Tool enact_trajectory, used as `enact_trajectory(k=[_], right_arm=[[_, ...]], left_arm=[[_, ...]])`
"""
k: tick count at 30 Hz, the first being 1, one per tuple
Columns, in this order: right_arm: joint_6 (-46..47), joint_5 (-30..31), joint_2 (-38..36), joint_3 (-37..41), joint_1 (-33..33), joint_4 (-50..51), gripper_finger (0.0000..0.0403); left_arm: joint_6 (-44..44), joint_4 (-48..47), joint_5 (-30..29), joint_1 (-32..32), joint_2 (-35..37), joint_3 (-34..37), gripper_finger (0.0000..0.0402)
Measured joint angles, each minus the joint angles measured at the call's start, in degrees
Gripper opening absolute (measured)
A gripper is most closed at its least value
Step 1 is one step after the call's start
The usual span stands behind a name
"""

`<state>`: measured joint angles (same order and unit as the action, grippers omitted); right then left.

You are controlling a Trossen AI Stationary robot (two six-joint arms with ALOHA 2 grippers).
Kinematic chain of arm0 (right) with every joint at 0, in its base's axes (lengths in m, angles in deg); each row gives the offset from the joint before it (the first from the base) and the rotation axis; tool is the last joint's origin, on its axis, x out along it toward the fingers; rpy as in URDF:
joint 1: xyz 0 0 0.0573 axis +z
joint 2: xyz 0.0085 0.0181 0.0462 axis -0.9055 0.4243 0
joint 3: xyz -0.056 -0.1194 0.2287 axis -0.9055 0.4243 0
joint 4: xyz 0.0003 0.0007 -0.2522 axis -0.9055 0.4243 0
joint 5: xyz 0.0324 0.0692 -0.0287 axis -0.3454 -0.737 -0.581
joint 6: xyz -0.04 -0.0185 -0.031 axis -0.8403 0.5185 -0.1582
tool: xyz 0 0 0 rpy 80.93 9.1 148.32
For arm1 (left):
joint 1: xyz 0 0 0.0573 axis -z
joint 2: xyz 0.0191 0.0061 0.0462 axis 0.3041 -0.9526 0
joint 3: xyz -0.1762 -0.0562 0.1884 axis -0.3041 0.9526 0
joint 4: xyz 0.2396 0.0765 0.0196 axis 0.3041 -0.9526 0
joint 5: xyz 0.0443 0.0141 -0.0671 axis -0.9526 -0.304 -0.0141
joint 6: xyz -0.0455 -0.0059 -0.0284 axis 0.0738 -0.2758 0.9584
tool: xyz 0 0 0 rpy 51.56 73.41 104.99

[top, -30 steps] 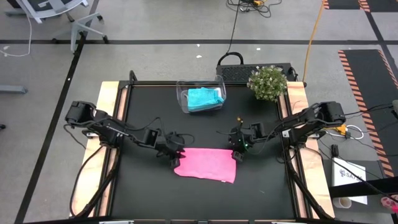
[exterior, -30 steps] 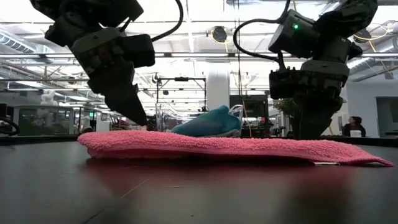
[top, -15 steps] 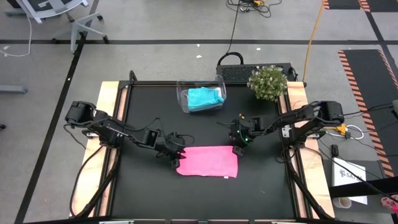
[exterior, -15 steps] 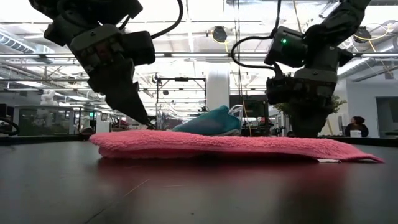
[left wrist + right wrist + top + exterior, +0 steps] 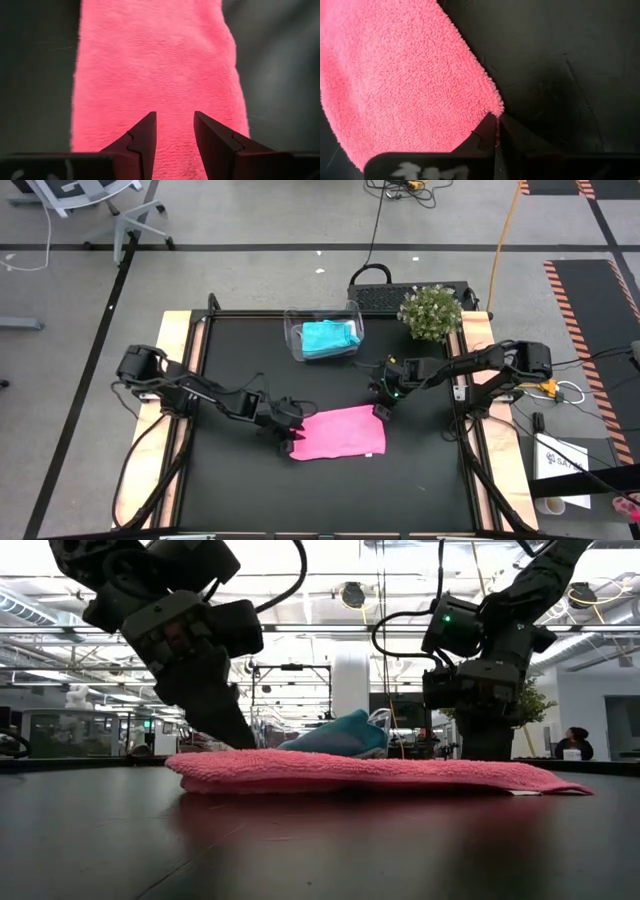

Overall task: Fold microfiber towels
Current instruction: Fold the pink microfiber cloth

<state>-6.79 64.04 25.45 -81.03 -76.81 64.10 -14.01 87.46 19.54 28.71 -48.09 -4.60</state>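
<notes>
The bright pink towel point(image 5: 338, 432) lies flat on the black table as an oblong, its right end a little farther back than its left. My left gripper point(image 5: 288, 442) is open, and its fingers stand over the towel's left end point(image 5: 155, 75). My right gripper point(image 5: 380, 412) is shut on the towel's far right corner. The teal towel point(image 5: 330, 338) lies in the clear tub point(image 5: 295, 340) at the back. The pale grey-white towel is out of view. My left gripper slants down over the towel's left end, fingers point(image 5: 145, 135) apart; I cannot tell whether they touch it. My right gripper pinches the towel's far right corner point(image 5: 492, 107) between its two shut fingers, coming from above. The rest of the towel lies on the table.
A potted plant point(image 5: 430, 313) stands at the back right corner. The tub stands behind the towel, at the back middle. Bare black table point(image 5: 250, 490) lies to the near side and to the left.
My right gripper has gone toward the far edge with the towel's corner. The towel has turned about: its right end now sits farther back. Its left end has slid toward the right. My left gripper has followed it to the right and a little nearer.
</notes>
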Motion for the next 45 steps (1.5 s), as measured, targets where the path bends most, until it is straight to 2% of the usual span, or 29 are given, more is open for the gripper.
enact_trajectory(k=[6, 16, 21, 26, 32, 40, 45], right_arm=[[0.0, -2.3, 0.0, 0.0, -0.2, 0.2, 0.0022], [-2.9, -4.0, 0.0, 0.0, -2.6, 2.5, 0.0042], [-3.0, -4.6, -0.1, 0.0, -3.2, 2.8, 0.0037], [1.4, -8.4, -0.2, 0.0, -4.1, 2.5, 0.0007], [8.1, -13.9, -4.7, 0.1, -4.1, -0.4, 0.0002], [14.3, -13.8, -14.4, 0.0, -4.1, -0.2, 0.0001], [15.5, -12.6, -17.0, 0.0, -4.1, -0.1, 0.0001]], left_arm=[[0.5, -0.8, 2.0, 0.0, -0.5, 0.0, 0.0134], [-3.9, -9.0, 2.6, 0.0, -0.5, 0.0, 0.0134], [-3.7, -9.0, 1.7, 0.0, -0.5, 0.0, 0.0134], [-3.9, -9.0, 0.0, -0.1, -0.5, 0.0, 0.0134], [-3.9, -8.8, -1.0, -0.1, -0.5, 0.0, 0.0134], [-3.9, -6.9, -1.6, -0.2, -0.5, 0.0, 0.0134], [-4.0, -6.7, -3.0, -0.3, -0.5, 0.0, 0.0134]])
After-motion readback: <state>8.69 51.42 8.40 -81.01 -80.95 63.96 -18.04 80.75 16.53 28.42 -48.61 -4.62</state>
